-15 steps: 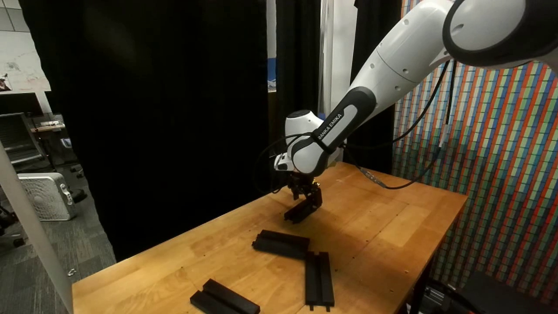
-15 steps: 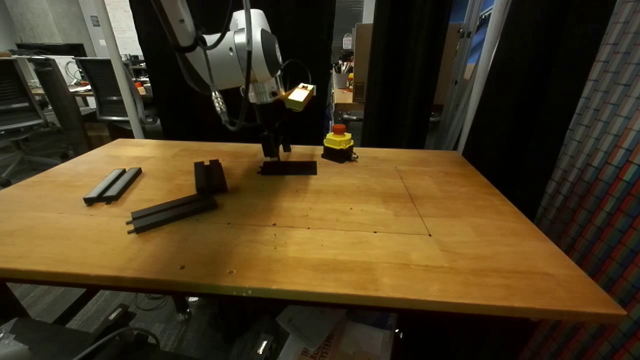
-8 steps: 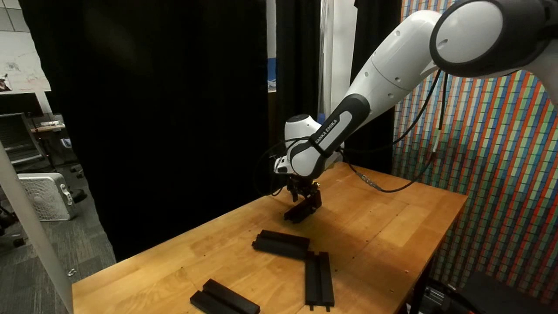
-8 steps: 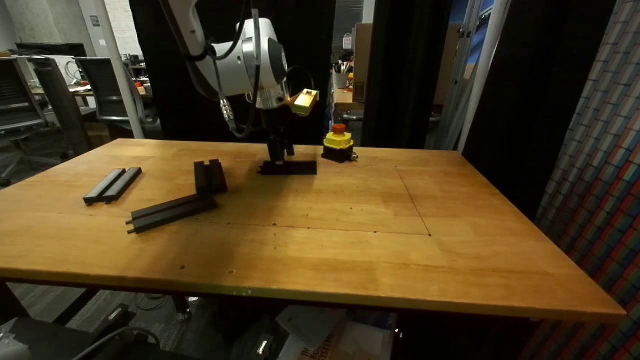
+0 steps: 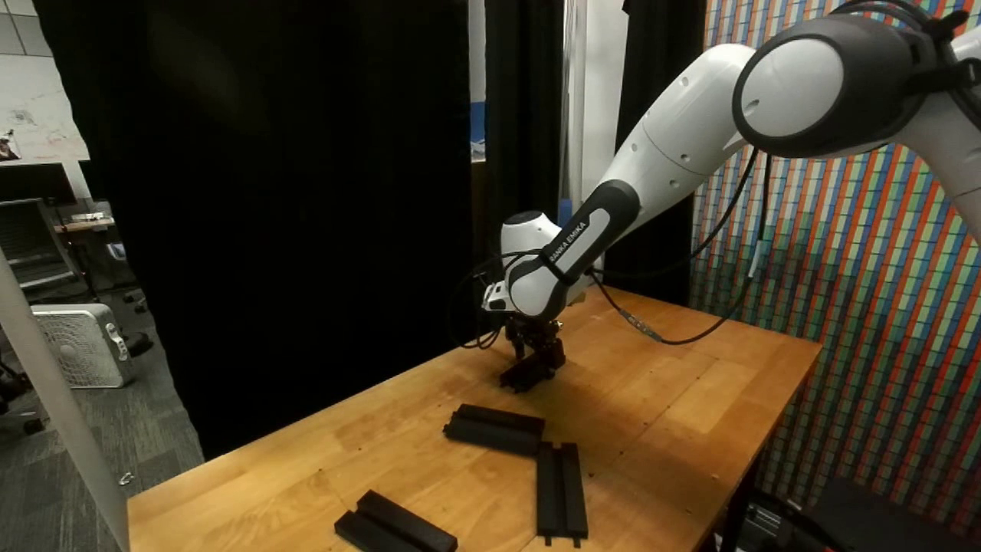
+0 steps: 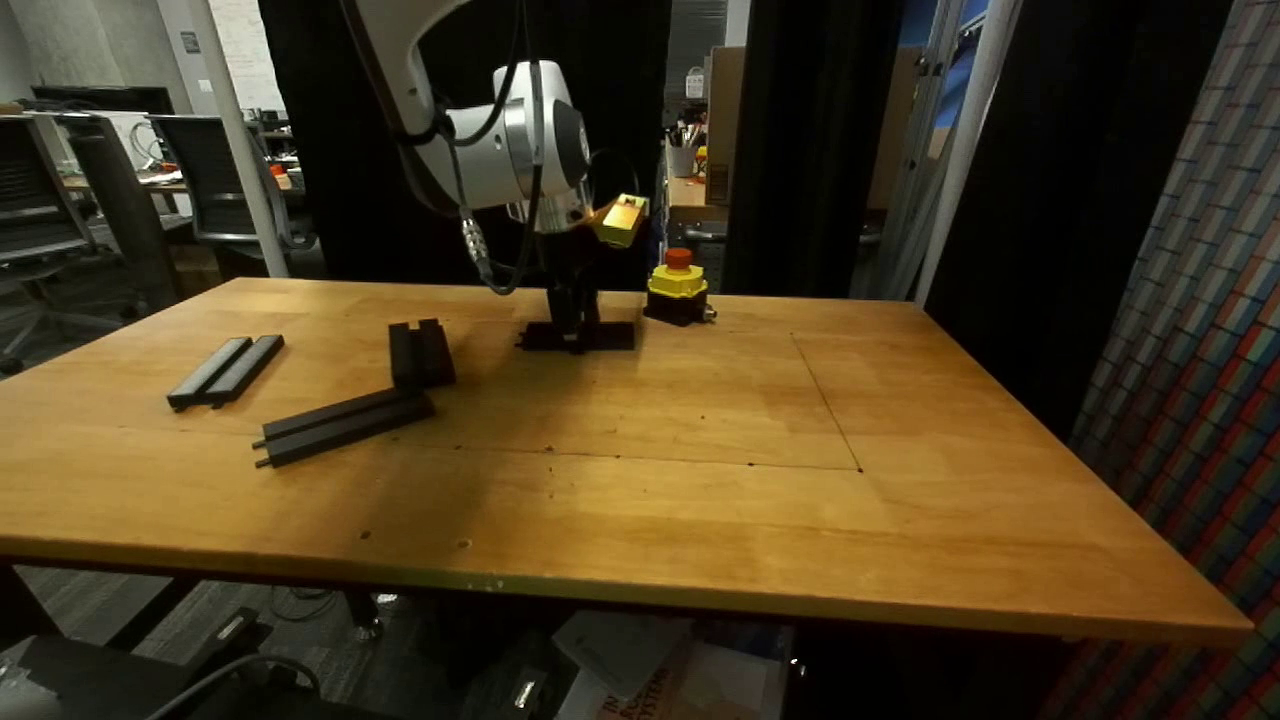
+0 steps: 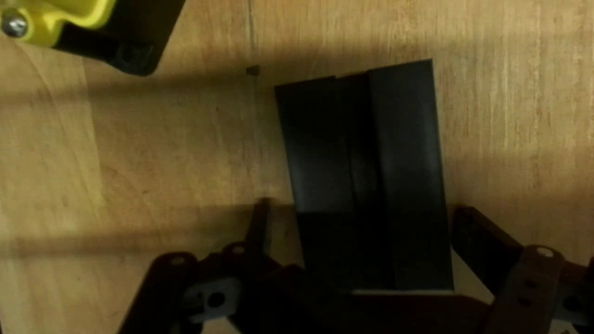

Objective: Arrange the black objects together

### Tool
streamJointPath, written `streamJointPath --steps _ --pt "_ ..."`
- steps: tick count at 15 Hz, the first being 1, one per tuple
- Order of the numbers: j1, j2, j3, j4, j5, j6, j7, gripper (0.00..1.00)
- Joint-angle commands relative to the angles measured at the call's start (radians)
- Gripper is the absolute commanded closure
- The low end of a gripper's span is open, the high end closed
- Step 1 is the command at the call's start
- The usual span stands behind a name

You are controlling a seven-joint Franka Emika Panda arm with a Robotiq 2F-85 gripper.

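Observation:
Several black objects, flat rectangular pieces with a lengthwise groove, lie on the wooden table. My gripper is low over one black object, the one farthest right in an exterior view. Its jaws stand wide, one finger on each long side of that piece. A strip of wood shows on the left; the right finger is very close to the edge, and contact there cannot be told. Another black object nearly touches the end of a slanted black object. A further black object lies apart at the far left.
A yellow emergency-stop box with a red button stands just right of the gripper, and its yellow corner shows in the wrist view. The wooden table stretches toward the front and right. A dark curtain hangs close behind.
My gripper has come down and slightly right in an exterior view, from above the rightmost black object to around it. It stays open. The black objects have not moved.

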Motion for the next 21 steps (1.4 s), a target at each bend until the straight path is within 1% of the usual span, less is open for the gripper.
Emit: streamJointPath --steps 1,2,3,4,5,7,10,12,15,17,21 --pt "-0.013 0.025 0.007 0.047 0.023 -0.021 -0.03 0.25" --pt "-0.013 0.026 0.007 0.049 0.023 -0.02 -0.03 0.26" --pt "-0.011 0.023 0.006 0.049 0.024 -0.033 -0.027 0.32" --pt "-0.008 0.022 0.004 0.051 0.024 -0.047 -0.021 0.41" --pt "-0.003 0.017 0.0 0.052 0.021 -0.052 -0.011 0.48" --pt "0.002 0.007 -0.001 0.059 0.024 -0.084 0.0 0.54" --pt "0.02 -0.013 -0.009 0.056 0.019 -0.136 0.041 0.55" --pt "0.043 -0.032 -0.017 0.06 0.019 -0.206 0.111 0.55" --pt "0.083 -0.072 -0.01 0.072 0.045 -0.343 0.289 0.55" --pt "0.099 -0.099 0.009 0.074 0.075 -0.407 0.399 0.55" --pt "0.136 -0.166 0.044 0.051 0.142 -0.472 0.622 0.55"
